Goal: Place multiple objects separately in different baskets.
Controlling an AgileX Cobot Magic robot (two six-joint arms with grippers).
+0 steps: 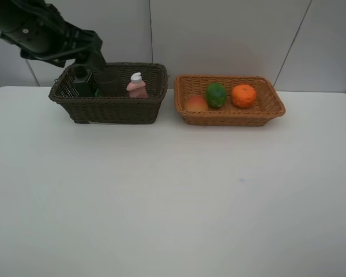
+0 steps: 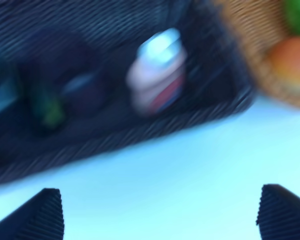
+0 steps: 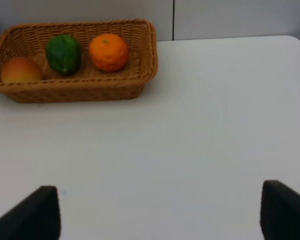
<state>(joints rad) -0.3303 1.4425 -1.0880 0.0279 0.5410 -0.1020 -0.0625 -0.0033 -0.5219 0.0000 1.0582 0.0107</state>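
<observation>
The dark brown basket [image 1: 106, 108] holds a dark green pump bottle [image 1: 81, 82], a dark cup [image 1: 110, 83] and a pink bottle with a white cap [image 1: 136, 86]. My left arm [image 1: 46, 32] reaches over that basket's back left corner. In the blurred left wrist view my left gripper [image 2: 162, 215] is open and empty above the table in front of the basket, with the pink bottle [image 2: 157, 75] beyond it. The tan basket [image 1: 230, 118] holds a peach [image 1: 196, 103], a lime [image 1: 215, 95] and a tangerine [image 1: 243, 96]. My right gripper [image 3: 160, 215] is open and empty, well back from the tan basket [image 3: 75, 90].
Both baskets stand side by side at the back of the white table [image 1: 173, 196], close to the wall. The table's right corner [image 3: 295, 42] shows in the right wrist view.
</observation>
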